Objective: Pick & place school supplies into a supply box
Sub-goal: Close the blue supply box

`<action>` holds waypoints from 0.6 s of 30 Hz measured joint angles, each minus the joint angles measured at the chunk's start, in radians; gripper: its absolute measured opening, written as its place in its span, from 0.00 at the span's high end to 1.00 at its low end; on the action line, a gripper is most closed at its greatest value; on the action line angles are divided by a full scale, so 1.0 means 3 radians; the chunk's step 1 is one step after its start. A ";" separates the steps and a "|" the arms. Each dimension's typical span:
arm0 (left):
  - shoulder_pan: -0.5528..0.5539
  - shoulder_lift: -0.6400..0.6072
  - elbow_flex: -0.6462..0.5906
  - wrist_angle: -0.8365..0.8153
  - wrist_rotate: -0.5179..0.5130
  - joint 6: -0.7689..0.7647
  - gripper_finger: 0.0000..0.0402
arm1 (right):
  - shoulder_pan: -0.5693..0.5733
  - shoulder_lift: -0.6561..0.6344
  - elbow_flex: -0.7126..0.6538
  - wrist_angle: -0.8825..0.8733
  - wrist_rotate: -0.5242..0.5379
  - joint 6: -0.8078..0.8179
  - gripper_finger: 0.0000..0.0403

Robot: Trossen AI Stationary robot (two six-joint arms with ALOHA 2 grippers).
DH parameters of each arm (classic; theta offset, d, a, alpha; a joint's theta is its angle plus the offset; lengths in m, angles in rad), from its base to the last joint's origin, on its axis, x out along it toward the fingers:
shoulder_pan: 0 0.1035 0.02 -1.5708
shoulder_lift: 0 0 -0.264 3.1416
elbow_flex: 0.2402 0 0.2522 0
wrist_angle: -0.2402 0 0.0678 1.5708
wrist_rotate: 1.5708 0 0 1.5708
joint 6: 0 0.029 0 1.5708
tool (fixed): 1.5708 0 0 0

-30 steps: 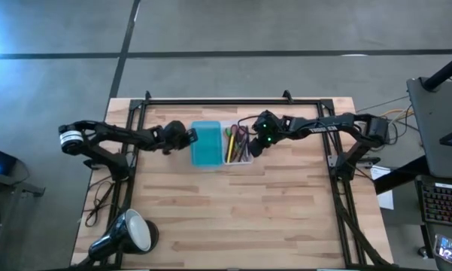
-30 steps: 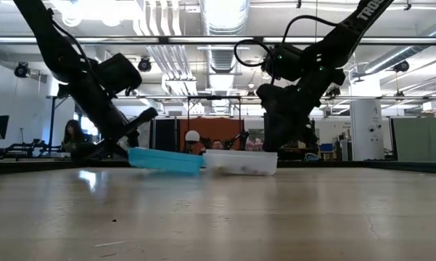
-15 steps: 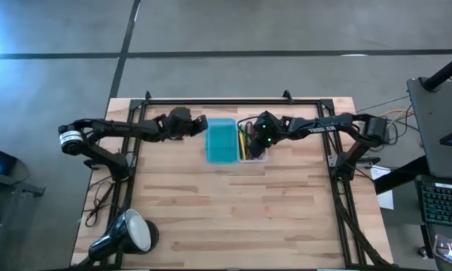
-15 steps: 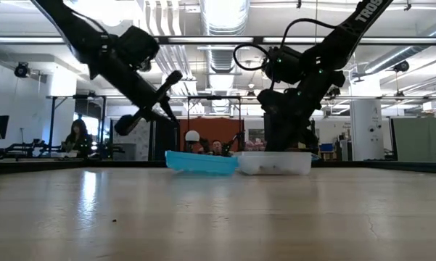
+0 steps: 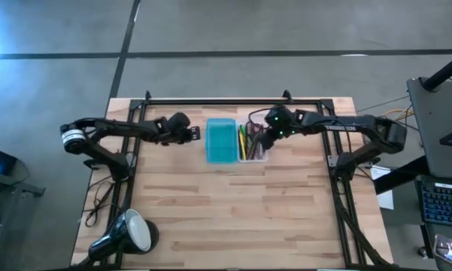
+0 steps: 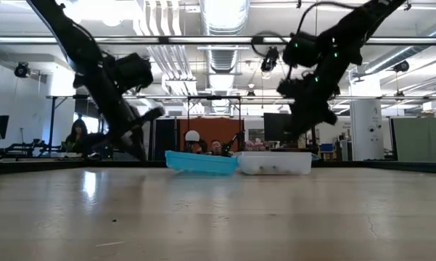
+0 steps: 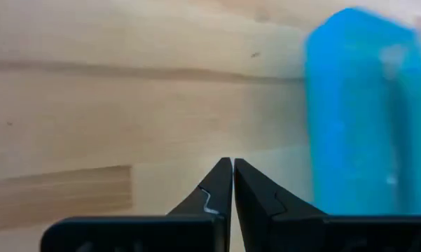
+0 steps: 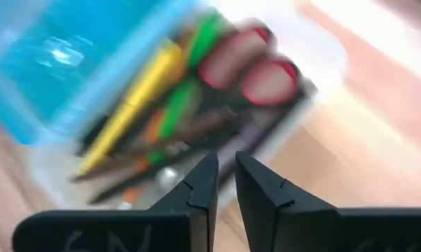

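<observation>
The supply box lies open on the table's far middle. Its turquoise half (image 5: 220,140) (image 6: 201,162) (image 7: 364,112) is on the left and its clear half (image 5: 254,144) (image 6: 274,162) on the right. The school supplies (image 5: 250,140) (image 8: 189,112) lie inside the clear half: red-handled scissors (image 8: 256,66), a green marker, a yellow pencil (image 8: 136,98) and dark pens. My left gripper (image 5: 198,134) (image 7: 232,162) is shut, low, just left of the turquoise half and apart from it. My right gripper (image 5: 263,138) (image 8: 226,159) hovers above the clear half, its fingers nearly together with a narrow slit and nothing between them.
A black-and-white desk lamp (image 5: 128,233) lies at the table's near-left corner. A black frame (image 5: 233,101) runs along the far edge and both sides. Bare wood (image 5: 241,211) stretches from the box to the near edge.
The box has slid toward the table's right, and its turquoise half, tilted before, now lies flatter. My left gripper followed it, rose, then drew back left and dropped low. My right gripper has lifted off the clear half and pulled toward the right.
</observation>
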 joint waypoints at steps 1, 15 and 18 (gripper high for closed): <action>0.0005 0.0042 -0.0053 0.0049 0.0012 -0.0029 1.00 | -0.0054 0.0009 -0.0030 -0.0048 -0.0002 0.0048 0.89; 0.0013 0.0869 0.0169 0.0735 0.0215 -0.0022 1.00 | -0.0309 0.0544 -0.0040 -0.0002 -0.0198 0.0110 0.89; 0.0018 0.0989 0.0349 0.0734 0.0254 0.0090 1.00 | -0.0307 0.0619 -0.0002 -0.0003 -0.0199 0.0088 0.89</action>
